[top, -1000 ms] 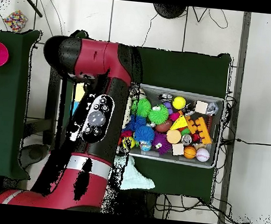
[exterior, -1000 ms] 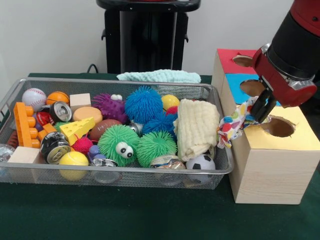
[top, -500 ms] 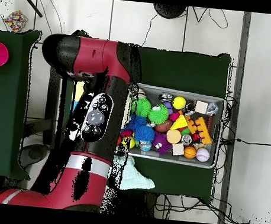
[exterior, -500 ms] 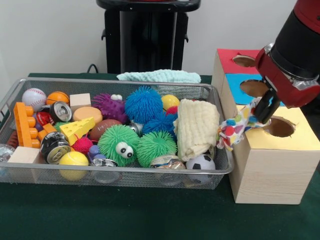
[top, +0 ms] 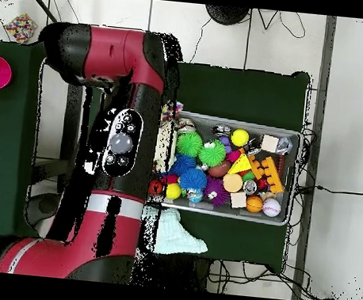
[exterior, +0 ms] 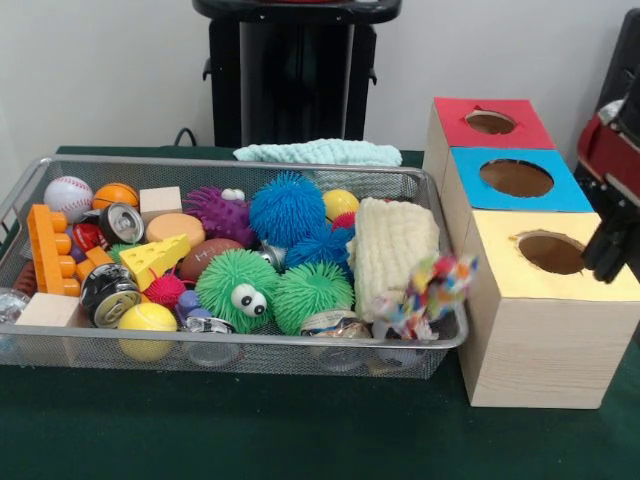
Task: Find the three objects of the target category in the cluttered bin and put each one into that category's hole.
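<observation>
Crumpled multicoloured polka-dot cloth [exterior: 428,292] at wire mesh bin's [exterior: 250,345] right rim; end effector [exterior: 608,250] apart at yellow-topped wooden box [exterior: 545,325], grip state unclear.

The gripper [exterior: 608,250] shows only at the right edge of the front view, dark, hanging low below a red wrist part. Whether its tips are together or apart, I cannot tell. In the overhead view the red arm [top: 127,127] runs from the near bottom-left up the picture as one long link with a black panel, then bends at a thick red elbow toward the left.
</observation>
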